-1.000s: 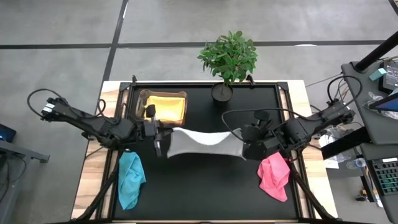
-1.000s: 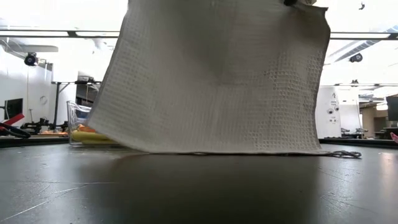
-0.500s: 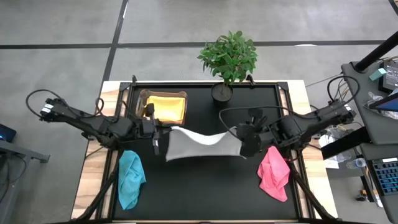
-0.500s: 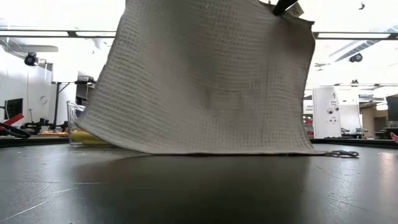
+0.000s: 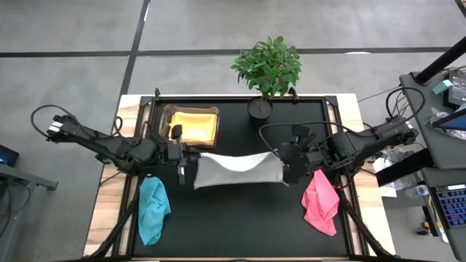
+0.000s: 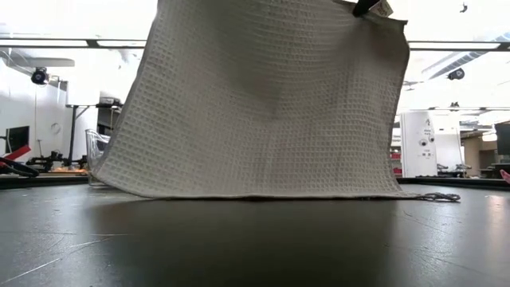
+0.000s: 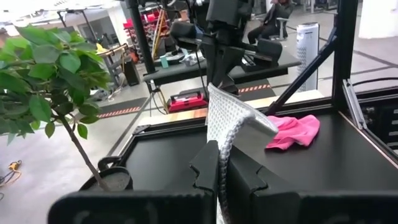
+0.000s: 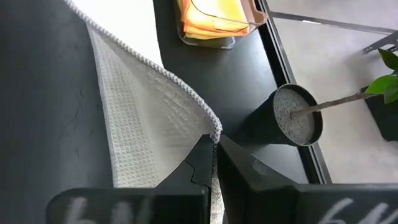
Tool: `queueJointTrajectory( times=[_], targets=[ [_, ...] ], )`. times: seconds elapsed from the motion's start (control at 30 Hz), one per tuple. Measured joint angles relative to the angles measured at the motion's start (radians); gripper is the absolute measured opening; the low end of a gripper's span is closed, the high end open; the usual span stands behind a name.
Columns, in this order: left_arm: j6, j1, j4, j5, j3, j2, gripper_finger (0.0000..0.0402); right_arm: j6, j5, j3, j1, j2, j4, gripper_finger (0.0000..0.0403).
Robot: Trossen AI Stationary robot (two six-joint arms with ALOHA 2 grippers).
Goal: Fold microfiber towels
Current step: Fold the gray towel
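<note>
White-grey towel [image 5: 237, 170] hangs stretched between my two hands above mid-desk, its lower edge on the black desk [image 5: 240, 225].
Since a second ago I've brought the right hand [image 5: 285, 172] inward, leaving the cloth flatter; left hand [image 5: 185, 164] has moved slightly outward, both clamped on top corners. Clear box [image 5: 166, 113] behind holds yellow towel [image 5: 195, 125]. Teal towel [image 5: 152, 207] and pink towel [image 5: 320, 204] lie crumpled at either side.

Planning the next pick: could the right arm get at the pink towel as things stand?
Probably not yet: the pink towel lies uncovered close beside the right tool, but that tool is shut on the white-grey towel, shared with the left tool.
</note>
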Motion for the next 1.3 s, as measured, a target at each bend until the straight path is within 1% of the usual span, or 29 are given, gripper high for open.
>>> queueJointTrajectory(
  times=[0.13, 0.2, 0.33, 0.53, 0.67, 0.93, 1.07, 1.23, 1.3],
  targets=[
    [0.032, 0.007, 0.0, -0.029, 0.008, -0.014, 0.0, -0.039, 0.013, 0.0, -0.006, -0.002, 0.001, 0.0008],
    [0.079, 0.028, 0.001, -0.038, 0.019, -0.031, 0.0, -0.057, 0.024, 0.001, -0.025, -0.007, 0.002, 0.0008],
    [0.11, 0.058, 0.001, -0.044, 0.031, -0.074, 0.0, -0.07, 0.033, 0.011, -0.067, -0.017, 0.005, 0.0008],
    [0.103, 0.058, -0.017, -0.041, -0.004, -0.123, 0.0, -0.076, 0.013, 0.012, -0.076, -0.025, 0.008, 0.0008],
    [0.069, 0.058, -0.054, -0.04, -0.013, -0.131, 0.0, -0.062, -0.014, 0.012, -0.076, -0.026, 0.009, 0.0008],
    [0.052, 0.058, -0.047, -0.022, -0.045, -0.123, 0.0, -0.052, -0.044, 0.01, -0.076, -0.014, 0.023, 0.0008],
    [0.002, 0.052, -0.055, 0.019, -0.051, -0.121, 0.0, -0.036, -0.113, -0.003, -0.074, -0.014, 0.061, 0.0008],
    [-0.035, 0.023, -0.057, 0.163, -0.072, -0.112, 0.0, 0.037, -0.206, -0.05, -0.05, -0.014, 0.097, 0.0008],
    [-0.054, 0.009, -0.056, 0.194, -0.083, -0.102, 0.0, 0.069, -0.255, -0.085, -0.029, -0.014, 0.123, 0.0008]
  ],
)
